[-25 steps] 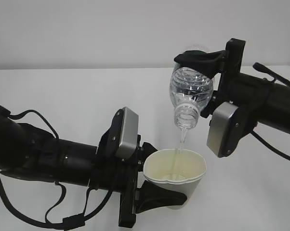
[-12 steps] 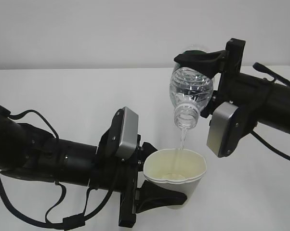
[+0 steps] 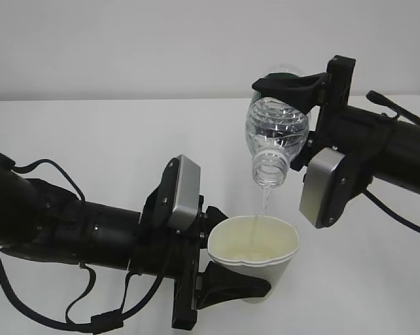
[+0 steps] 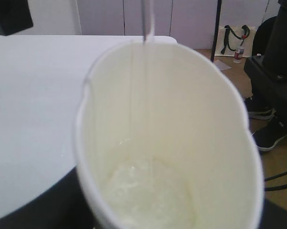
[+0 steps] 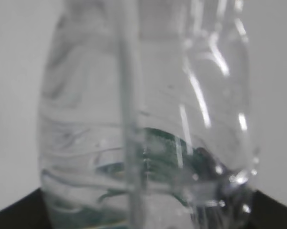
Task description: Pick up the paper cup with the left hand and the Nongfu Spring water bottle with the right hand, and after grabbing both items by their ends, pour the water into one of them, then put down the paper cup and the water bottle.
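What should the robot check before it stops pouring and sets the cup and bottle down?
1. Water stream lands inside the paper cup: ok.
2. Left hand holds the cup near its base: ok.
3. Right hand clamps the water bottle, tipped mouth down: ok.
4. Cup rim round: not ok, it looks squeezed and wavy.
5. Cup not overfull: ok, water is low in the left wrist view.
6. Table free below for setting down: ok.
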`<state>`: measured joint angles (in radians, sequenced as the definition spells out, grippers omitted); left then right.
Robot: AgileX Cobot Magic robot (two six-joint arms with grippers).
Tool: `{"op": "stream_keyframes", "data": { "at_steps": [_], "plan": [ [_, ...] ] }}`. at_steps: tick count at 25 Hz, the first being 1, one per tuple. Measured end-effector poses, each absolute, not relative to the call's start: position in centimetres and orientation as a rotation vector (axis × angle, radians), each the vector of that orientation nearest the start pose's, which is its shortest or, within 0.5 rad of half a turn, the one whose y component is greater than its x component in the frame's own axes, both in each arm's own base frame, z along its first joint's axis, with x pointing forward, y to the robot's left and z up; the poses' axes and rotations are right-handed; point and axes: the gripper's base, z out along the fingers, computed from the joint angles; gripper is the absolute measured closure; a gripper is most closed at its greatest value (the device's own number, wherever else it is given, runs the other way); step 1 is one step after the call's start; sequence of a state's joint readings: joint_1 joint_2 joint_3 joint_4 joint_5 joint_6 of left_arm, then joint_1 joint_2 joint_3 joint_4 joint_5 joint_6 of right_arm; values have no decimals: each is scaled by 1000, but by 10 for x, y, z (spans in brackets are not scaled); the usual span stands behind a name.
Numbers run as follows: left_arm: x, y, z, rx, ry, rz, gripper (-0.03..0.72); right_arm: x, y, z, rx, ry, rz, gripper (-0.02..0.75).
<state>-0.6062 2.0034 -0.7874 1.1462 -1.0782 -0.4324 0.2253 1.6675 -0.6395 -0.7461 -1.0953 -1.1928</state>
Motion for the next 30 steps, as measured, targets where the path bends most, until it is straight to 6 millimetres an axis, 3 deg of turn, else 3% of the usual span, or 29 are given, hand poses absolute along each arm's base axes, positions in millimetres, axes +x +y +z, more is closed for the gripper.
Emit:
{"op": "stream_keyframes", "data": {
  "at_steps": [30],
  "plan": [
    [229,-247,121,1418,1412,-1091,270,284,121,212,-1498,517,-575,274]
  ]
}}
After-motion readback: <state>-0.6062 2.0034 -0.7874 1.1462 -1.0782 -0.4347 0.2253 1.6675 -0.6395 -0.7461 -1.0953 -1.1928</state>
